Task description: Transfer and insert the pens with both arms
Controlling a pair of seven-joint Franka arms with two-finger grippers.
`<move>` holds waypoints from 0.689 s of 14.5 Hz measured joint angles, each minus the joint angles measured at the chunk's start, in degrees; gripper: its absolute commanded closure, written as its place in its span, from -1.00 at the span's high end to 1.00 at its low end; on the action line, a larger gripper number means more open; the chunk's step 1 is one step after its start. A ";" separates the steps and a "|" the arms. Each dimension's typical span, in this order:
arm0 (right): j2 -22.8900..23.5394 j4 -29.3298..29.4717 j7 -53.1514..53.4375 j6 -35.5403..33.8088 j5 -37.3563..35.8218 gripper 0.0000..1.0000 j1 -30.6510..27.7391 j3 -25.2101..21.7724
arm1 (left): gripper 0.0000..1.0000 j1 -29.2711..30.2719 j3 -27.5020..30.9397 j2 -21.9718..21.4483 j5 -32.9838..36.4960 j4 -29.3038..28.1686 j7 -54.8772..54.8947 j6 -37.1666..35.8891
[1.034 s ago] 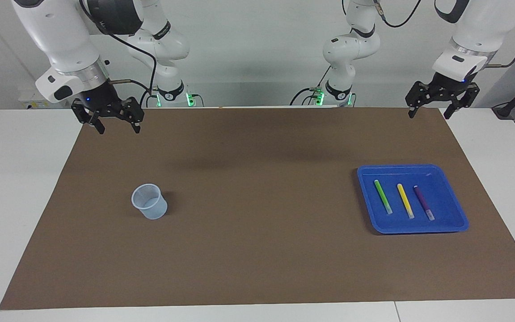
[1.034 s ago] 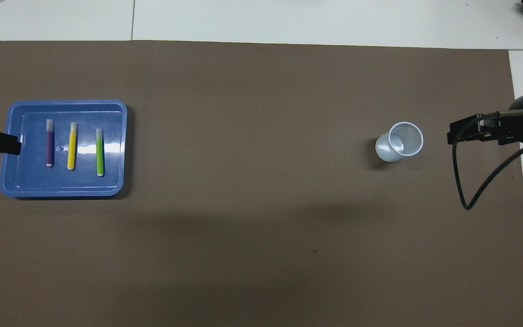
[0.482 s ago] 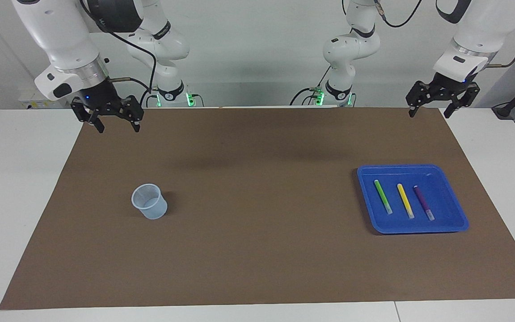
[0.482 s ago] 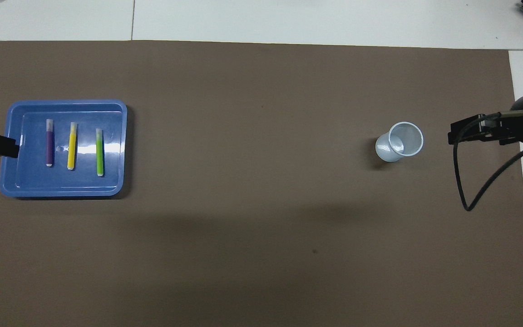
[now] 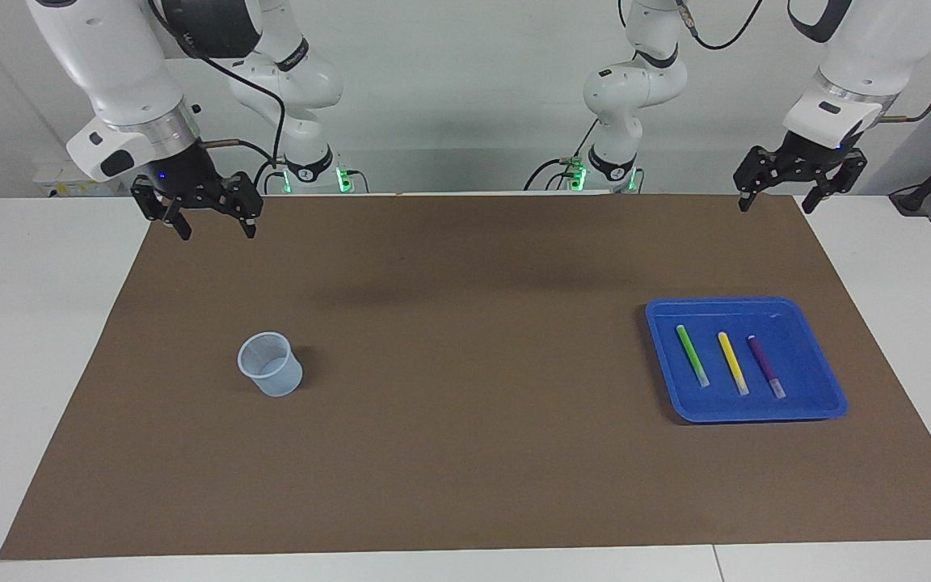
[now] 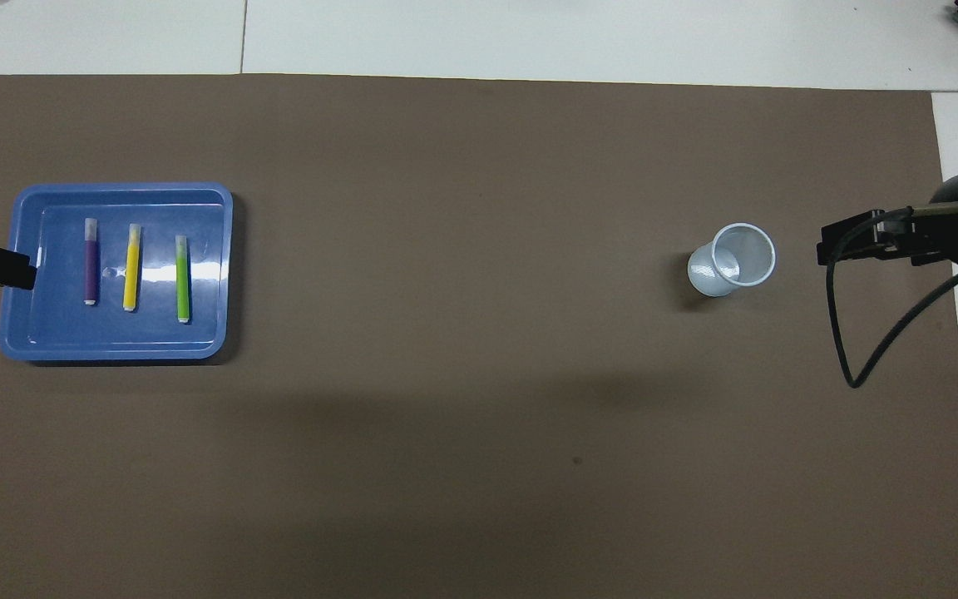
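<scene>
Almost nothing has changed in the last second: my left gripper has drifted only a touch, sideways, and the right gripper has barely shifted. Both hang in the air over the mat's left and right ends, fingers spread wide and empty. So I judge the task has not really started; neither arm has committed to a reach.

All three pens lie side by side, apart from one another, in the blue tray (image 5: 825,408) at the left arm's end of the table: the green pen (image 5: 692,355), the yellow pen (image 5: 732,363) and the purple pen (image 5: 765,366). The cup (image 5: 270,364) stands upright and empty at the right arm's end, well apart from the tray. I expect the left arm to pick first and hand over.

The brown mat (image 5: 465,453) covers most of the white table (image 5: 37,339). A plain pale wall (image 5: 465,81) rises past the arm bases.
</scene>
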 measured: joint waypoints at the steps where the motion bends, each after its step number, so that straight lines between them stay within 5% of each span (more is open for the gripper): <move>1: 0.00 -0.01 0.00 0.00 0.00 1.00 0.00 0.00 | 1.00 0.00 0.01 -0.02 0.00 0.00 0.00 0.00; 10: -0.12 -0.01 -0.03 -0.01 0.01 1.00 0.88 0.27 | 1.00 2.42 0.29 -0.38 0.16 0.00 0.03 -0.22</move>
